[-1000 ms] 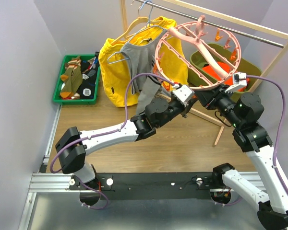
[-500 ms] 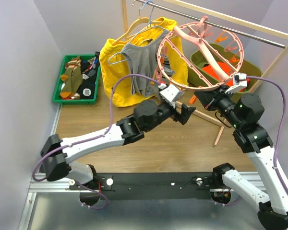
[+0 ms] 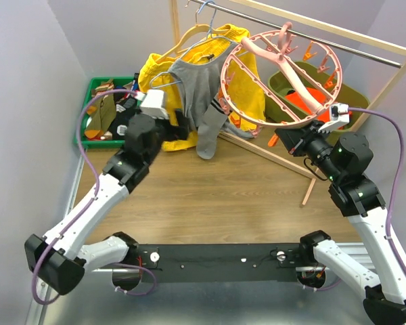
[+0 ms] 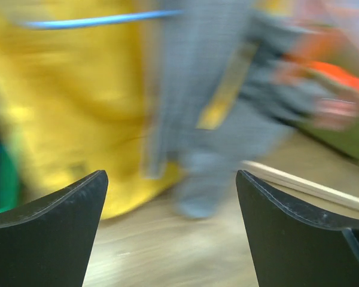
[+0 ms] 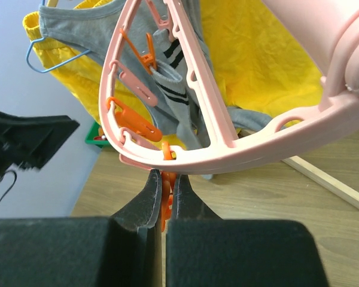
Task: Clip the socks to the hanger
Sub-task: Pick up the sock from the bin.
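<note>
Hanger [image 3: 292, 80] — one — with seemingly one sock [image 3: 206, 135] clipped on.

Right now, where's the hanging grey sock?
In the top view, the grey sock hangs near the centre from the pink hanger's left rim, before the yellow jacket.

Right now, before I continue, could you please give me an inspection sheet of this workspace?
Surface: wooden table, green bin at its far left.
Job's things: pink hanger on the rack, one grey sock hanging from its rim; more socks in the bin.
Clutter: yellow jacket, grey shirt, olive bin.
Grippers: left gripper open, empty; right gripper shut on an orange clip.
Cables: purple cables loop beside both arms.
Surroundings: lilac walls, wooden rack.
</note>
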Action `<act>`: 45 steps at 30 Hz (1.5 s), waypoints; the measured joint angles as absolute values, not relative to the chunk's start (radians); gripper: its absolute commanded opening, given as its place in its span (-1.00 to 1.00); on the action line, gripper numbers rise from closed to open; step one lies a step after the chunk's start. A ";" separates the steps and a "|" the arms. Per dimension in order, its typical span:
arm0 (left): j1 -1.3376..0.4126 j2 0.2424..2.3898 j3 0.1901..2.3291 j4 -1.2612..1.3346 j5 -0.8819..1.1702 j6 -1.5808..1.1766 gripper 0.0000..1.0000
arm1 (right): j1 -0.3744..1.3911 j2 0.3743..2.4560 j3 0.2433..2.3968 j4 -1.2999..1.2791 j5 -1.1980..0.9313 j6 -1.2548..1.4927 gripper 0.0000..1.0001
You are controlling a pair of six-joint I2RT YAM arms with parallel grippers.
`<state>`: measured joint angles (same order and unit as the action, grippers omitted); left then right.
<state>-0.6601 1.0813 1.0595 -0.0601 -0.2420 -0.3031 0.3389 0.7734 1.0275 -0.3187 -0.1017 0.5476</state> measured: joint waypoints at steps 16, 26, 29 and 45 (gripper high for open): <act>0.048 1.526 1.345 -0.169 -0.242 -0.212 0.78 | 0.339 0.780 1.028 -0.326 -0.100 0.523 -0.92; 0.189 2.046 1.795 -0.178 -0.260 -0.178 0.34 | 0.339 0.780 1.022 -0.318 -0.118 0.523 -0.92; 0.221 2.135 1.872 -0.175 -0.248 -0.181 0.25 | 0.339 0.785 1.019 -0.315 -0.130 0.524 -0.92; 0.291 2.325 1.954 -0.168 -0.070 -0.186 -0.22 | 0.339 0.816 1.012 -0.299 -0.144 0.523 -0.92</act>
